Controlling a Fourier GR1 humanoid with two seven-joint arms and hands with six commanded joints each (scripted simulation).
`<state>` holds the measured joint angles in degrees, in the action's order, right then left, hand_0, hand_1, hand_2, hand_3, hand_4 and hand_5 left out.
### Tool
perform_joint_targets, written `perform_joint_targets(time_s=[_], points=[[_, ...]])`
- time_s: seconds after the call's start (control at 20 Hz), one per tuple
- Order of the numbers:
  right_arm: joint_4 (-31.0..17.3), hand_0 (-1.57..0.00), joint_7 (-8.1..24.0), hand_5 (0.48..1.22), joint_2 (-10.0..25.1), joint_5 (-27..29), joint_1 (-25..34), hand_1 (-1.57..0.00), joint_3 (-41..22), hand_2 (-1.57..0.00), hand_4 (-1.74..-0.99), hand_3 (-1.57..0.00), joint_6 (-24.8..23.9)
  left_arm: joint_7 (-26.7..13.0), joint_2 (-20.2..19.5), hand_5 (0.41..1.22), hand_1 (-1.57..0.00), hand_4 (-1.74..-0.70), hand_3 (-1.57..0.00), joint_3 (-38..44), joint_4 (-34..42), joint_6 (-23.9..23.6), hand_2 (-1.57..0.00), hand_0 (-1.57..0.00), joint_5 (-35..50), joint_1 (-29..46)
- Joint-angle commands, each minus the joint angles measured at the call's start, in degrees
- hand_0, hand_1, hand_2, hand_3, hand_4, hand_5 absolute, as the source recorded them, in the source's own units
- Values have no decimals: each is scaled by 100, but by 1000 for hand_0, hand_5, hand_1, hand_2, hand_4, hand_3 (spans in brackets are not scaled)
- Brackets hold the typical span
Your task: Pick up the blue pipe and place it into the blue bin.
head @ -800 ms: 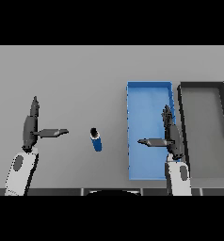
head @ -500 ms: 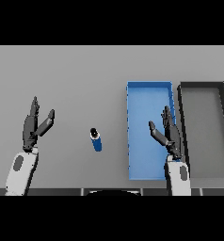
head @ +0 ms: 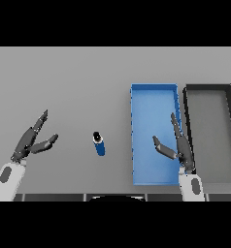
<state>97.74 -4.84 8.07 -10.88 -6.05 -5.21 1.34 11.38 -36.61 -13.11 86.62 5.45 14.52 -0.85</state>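
The blue pipe [head: 99, 144] is a short blue cylinder with a dark end, lying on the grey table near the middle. To its right lies the long blue bin [head: 154, 92], with nothing inside it. My right hand [head: 179, 147] hovers over the bin's near right part, fingers straight and thumb spread toward the left. My left hand [head: 31, 141] is open at the lower left, well left of the pipe, fingers pointing up and to the right. Neither hand touches the pipe.
A dark grey bin [head: 209, 88] stands directly right of the blue bin, side by side with it. The grey table [head: 64, 87] stretches wide to the left and back of the pipe.
Both hands have turned: the thumbs that stuck out sideways have swung closer to the fingers. My left hand has tilted to the right. The pipe has not moved.
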Motion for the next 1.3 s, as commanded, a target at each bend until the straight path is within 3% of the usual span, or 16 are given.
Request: perform_joint_targets(time_s=[0.0,0.1,0.25,0.55,0.85,1.0,1.25], points=[[-40,1,-31,619,-10,-42,34,1,-11,1,-1181,1,-27,-32,-29,573,1,-989,1,-77,28,89,1,1,-36,21],[-49,1,-89,616,28,24,35,1,20,1,-1179,1,26,-110,-204,549,1,-1026,1,-238,251,376,1,1,-43,96],[0,1,-73,616,43,56,-28,1,-6,1,-1173,1,97,-329,-72,510,1,-1095,1,-693,530,652,1,1,-169,179],[91,1,28,615,15,108,-34,1,3,1,-1197,1,102,-734,378,450,1,-1139,1,-1376,762,617,1,1,-656,146],[115,1,48,622,-61,52,-101,1,-37,1,-1211,1,51,-511,1074,460,1,-1155,1,-1650,199,440,1,1,-945,-243],[137,1,65,625,38,59,-117,1,20,1,-1205,1,78,-641,1461,460,1,-1145,1,-1710,-74,362,1,1,-973,-513],[111,1,13,642,16,126,-94,1,61,1,-1222,1,75,-666,1829,425,1,-1062,1,-1916,-609,131,1,1,-1450,-775]])
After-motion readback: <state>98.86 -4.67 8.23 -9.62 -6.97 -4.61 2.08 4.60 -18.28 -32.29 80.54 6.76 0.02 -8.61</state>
